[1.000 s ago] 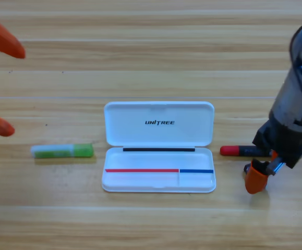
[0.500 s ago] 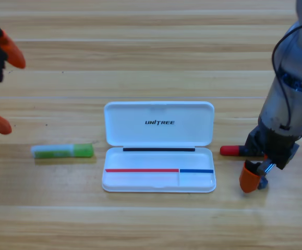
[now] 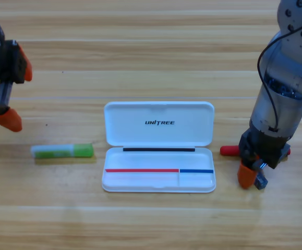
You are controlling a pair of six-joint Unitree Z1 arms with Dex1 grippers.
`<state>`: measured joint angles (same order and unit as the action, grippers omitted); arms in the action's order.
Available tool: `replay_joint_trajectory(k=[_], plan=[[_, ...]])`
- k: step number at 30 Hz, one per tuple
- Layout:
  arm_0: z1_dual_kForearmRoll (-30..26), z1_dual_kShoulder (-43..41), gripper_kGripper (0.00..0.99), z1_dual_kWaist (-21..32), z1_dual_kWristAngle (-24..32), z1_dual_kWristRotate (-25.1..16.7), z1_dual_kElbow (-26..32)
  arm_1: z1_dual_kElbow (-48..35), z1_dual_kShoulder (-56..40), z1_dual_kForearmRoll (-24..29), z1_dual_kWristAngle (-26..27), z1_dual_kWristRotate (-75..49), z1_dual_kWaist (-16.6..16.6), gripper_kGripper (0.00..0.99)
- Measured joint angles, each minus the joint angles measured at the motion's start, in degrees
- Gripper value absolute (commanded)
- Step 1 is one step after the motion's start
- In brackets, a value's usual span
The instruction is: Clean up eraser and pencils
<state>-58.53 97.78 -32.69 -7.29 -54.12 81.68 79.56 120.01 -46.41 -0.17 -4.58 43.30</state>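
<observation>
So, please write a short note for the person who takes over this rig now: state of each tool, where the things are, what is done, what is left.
Left tool: open, holds nothing, at the picture's left edge above the green pencil, which lies on the table left of the white case.
Right tool: pointing down over the red pencil, right of the case; only the pencil's red end shows, and a grip cannot be confirmed.
The case is open, and nothing has been put in it.
Eraser: the small dark piece at the right tool's tip.
Done: nothing stored. Left: both pencils and the eraser into the case.
</observation>
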Motion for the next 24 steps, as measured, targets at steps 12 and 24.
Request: replay_joint_trajectory(k=[12, 24], plan=[[0.0, 7.2, 0.99, 2.9, 1.0, -0.5, 1.5, 0.2, 0.0, -1.4, 0.3, -1.5, 0.0, 0.0], [3.6, 9.2, 0.99, 2.9, 1.9, 0.2, 0.4, 5.4, -8.8, -11.6, 0.8, -21.1, 1.6, 0.0]])
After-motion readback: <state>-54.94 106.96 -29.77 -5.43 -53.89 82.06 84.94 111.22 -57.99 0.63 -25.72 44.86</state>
